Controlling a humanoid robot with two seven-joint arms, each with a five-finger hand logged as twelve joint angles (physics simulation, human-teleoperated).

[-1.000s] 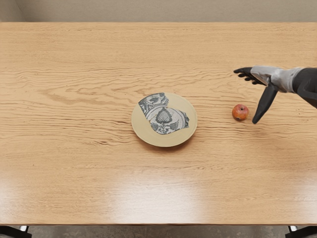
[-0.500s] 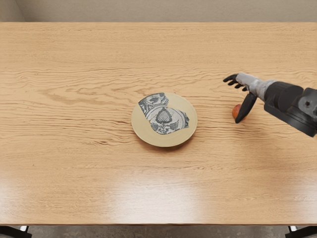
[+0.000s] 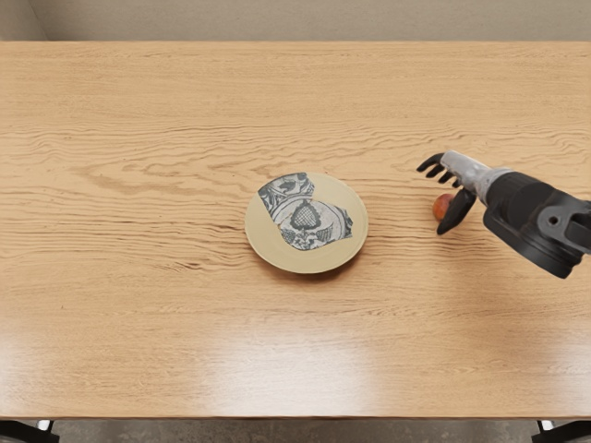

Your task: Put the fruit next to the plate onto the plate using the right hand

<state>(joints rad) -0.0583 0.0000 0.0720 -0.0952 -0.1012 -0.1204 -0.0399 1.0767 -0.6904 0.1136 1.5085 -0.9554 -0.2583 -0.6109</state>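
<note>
A small red apple (image 3: pixel 441 206) lies on the wooden table to the right of the plate (image 3: pixel 265 240), a tan round plate with a blue-grey pattern at its centre. My right hand (image 3: pixel 445 189) comes in from the right edge and hovers over the apple, covering most of it. The fingers are spread above the fruit and the thumb hangs down beside it, not closed around it. Only the apple's left part shows. The left arm is out of view.
The wooden table (image 3: pixel 138 305) fills the view; its far edge meets a plain wall at the top. Nothing else stands on it.
The right hand has moved left and down over the apple, from beside it to covering most of it, and the forearm has come further into view. Apple and plate have not moved.
</note>
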